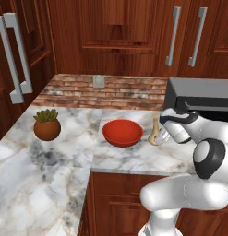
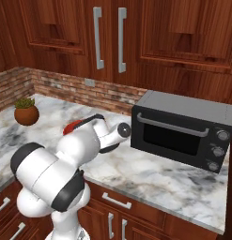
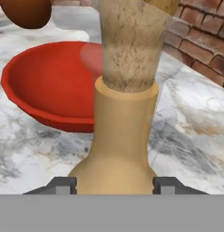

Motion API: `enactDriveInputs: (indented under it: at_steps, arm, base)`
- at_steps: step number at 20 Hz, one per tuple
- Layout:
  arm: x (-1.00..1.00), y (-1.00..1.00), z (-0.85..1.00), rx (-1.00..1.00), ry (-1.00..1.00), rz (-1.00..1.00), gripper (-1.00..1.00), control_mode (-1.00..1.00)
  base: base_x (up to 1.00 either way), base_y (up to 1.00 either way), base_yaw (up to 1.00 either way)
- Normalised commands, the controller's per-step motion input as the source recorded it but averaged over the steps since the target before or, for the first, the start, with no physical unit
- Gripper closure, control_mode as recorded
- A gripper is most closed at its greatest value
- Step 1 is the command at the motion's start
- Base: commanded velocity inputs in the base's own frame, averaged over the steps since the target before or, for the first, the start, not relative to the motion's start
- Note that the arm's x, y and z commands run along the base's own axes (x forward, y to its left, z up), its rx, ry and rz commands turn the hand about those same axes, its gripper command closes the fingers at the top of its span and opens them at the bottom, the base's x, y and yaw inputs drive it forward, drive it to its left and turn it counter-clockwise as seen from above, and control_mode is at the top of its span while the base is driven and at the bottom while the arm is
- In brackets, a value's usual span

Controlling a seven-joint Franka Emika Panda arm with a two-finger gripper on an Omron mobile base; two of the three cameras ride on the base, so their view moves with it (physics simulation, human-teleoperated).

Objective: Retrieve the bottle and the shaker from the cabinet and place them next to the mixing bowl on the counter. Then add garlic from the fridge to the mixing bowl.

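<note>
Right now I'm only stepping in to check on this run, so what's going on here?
The white arm's gripper has the tan bottle between its fingertips, one on each side of the bulbous base, right beside the red mixing bowl on the marble counter. Whether the bottle already rests on the counter I cannot tell. A potted plant stands farther left of the bowl, and a dark microwave sits on the counter to the right.

A rendered home kitchen: reddish wooden cupboards with silver bar handles across the top, a brick backsplash, a marble tabletop, and a black microwave at right.
</note>
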Motion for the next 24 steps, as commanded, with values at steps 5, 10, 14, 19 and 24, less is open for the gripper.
enactDriveInputs:
  at_steps: [5,10,14,19,24]
  arm:
    - [0.06,0.0,-0.18,0.0,0.0,0.0,1.0,-1.0]
    - [0.19,0.0,-0.12,0.02,-0.01,-0.01,1.0,-1.0]
    - [0.26,0.0,-0.03,0.11,-0.02,-0.03,1.0,-1.0]
    - [0.19,0.0,-0.12,0.04,0.0,-0.03,1.0,-1.0]
    - [0.05,0.0,-0.34,0.0,0.0,-0.01,1.0,-1.0]
  base:
    - [0.0,0.0,0.0]
    - [0.0,0.0,0.0]
    - [0.0,0.0,0.0]
    - [0.0,0.0,0.0]
    - [0.0,0.0,0.0]
